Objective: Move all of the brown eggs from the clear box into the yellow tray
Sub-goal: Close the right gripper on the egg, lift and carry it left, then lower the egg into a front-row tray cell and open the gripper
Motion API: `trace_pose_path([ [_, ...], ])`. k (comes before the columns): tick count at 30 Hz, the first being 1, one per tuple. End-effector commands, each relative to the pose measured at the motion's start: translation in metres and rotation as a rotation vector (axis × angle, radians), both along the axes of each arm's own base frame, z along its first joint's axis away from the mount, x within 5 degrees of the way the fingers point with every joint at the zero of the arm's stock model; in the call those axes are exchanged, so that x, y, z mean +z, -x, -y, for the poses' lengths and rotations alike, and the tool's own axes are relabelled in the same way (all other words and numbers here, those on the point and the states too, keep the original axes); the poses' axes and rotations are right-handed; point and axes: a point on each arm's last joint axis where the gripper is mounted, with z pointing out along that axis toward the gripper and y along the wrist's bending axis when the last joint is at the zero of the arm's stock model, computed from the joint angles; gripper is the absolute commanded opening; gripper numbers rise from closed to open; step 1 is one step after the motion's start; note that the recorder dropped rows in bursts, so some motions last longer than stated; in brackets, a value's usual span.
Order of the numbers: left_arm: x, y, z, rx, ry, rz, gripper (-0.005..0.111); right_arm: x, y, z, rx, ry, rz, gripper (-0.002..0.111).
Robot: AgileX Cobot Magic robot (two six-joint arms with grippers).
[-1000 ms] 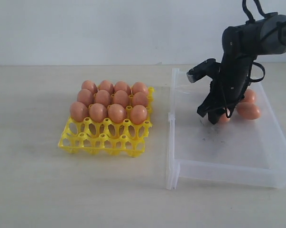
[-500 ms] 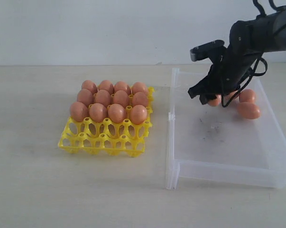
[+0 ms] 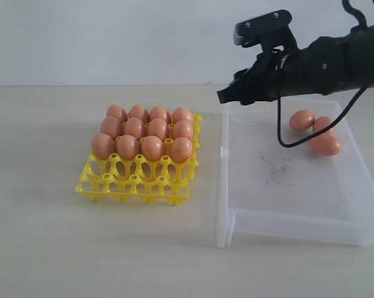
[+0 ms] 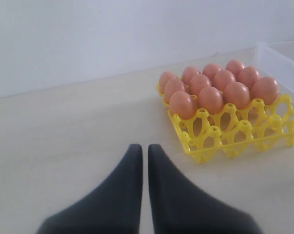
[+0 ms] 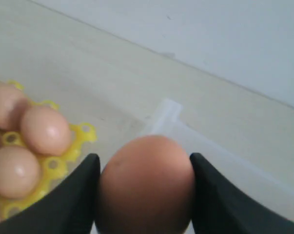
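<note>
Lifted clear since a second ago, one smooth orange-brown egg (image 5: 146,187) sits clamped in the right end effector (image 3: 230,94), over the tray-side wall of the translucent clear plastic box (image 3: 227,186). Ahead lies the bright yellow lattice tray (image 3: 137,186) (front row empty, likely its goal); three eggs (image 3: 302,119) wait in the box.

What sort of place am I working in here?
Probably a robot test bench, not a kitchen: a bare pale tabletop, a blank white wall, and only the yellow tray and clear box staged on it.

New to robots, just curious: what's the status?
Right pincer shut on brown egg, above clear box edge. Left pincer shut, empty. Yellow tray front row open. Path clear.
</note>
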Motion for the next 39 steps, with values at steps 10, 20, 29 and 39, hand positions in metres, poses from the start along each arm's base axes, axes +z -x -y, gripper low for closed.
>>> trace_pose_path([
  [10, -0.001, 0.0, 0.0, -0.006, -0.002, 0.001, 0.004, 0.028, 0.059, -0.106, 0.285, -0.172, 0.323, 0.0],
  [20, -0.001, 0.0, 0.0, -0.006, -0.002, 0.001, 0.004, 0.019, 0.088, -0.153, 0.558, -0.432, 0.392, 0.0],
  [29, -0.001, 0.0, 0.0, -0.006, -0.002, 0.001, 0.004, -0.035, 0.084, -0.178, 0.751, -0.352, 0.355, 0.0],
  [39, -0.001, 0.0, 0.0, -0.006, -0.002, 0.001, 0.004, -0.069, 0.067, -0.19, 0.726, -0.253, 0.243, 0.0],
])
